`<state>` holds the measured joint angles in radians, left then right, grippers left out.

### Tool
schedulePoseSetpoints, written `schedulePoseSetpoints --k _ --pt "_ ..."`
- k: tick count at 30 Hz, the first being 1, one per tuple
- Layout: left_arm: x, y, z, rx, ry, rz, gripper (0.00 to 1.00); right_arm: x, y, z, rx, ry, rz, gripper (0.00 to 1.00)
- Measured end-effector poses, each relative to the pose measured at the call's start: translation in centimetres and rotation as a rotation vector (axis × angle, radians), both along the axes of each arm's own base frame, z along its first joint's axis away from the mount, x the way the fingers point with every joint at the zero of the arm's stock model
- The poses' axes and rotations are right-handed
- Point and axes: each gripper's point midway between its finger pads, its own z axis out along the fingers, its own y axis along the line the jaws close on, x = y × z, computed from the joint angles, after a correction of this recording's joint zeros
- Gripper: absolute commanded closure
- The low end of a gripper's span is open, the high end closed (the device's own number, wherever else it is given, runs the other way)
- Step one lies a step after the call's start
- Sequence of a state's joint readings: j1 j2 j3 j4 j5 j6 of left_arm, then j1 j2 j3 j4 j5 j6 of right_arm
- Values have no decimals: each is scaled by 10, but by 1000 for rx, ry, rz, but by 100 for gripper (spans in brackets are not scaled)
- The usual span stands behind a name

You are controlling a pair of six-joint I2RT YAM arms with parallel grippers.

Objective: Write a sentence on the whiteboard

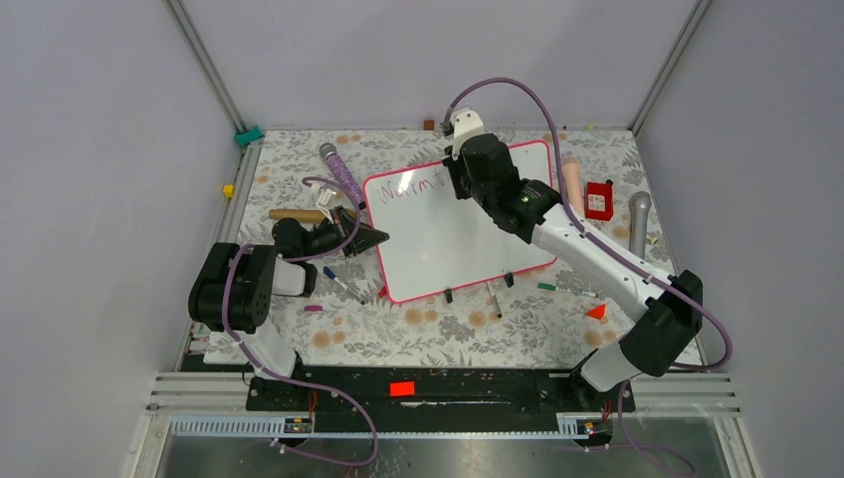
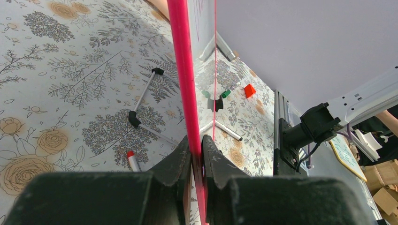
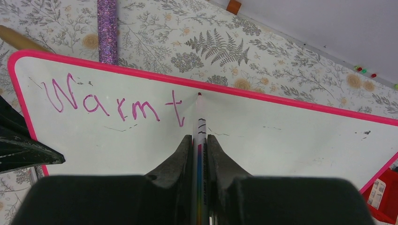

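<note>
**Marker tip sits just right of the "t", with bare board beyond it for the next letter**

The right fingers (image 3: 188, 146) are pressed onto a marker (image 3: 200, 119). Its long axis runs straight out from them towards the far frame, and its tip appears to meet the whiteboard (image 3: 291, 136) close under that frame. The sentence (image 3: 108, 104) so far reads "Warmt" and lies to the left of the tip. I judge the next stroke must go right, over unmarked white. The left fingers (image 2: 180, 157) pinch the pink frame at the board's left edge, which steadies it, so the right arm is the one placed to write. A purple glitter rod (image 3: 107, 28) lies beyond the far frame, a red box (image 3: 382, 192) sits off the right corner, and loose pens (image 2: 141, 101) lie on the table. None of these is in the marker's way.
</note>
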<state>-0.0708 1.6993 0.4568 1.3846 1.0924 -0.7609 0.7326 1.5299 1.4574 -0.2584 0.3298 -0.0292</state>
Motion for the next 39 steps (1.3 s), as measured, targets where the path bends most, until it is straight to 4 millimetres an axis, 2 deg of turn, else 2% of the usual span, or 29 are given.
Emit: schedulePoseSetpoints --k 6,20,31,39 --pt "0 0 0 0 0 0 100 0 0 -1 0 2 1 100" --pt "1 0 -2 -1 8 4 100 -18 -11 -30 -16 57 7 100" --pt "1 0 -2 -1 8 4 100 -18 -11 -30 -3 64 -1 100" --pt "1 0 -1 -1 7 4 100 -12 -5 -21 7 52 -1 100"
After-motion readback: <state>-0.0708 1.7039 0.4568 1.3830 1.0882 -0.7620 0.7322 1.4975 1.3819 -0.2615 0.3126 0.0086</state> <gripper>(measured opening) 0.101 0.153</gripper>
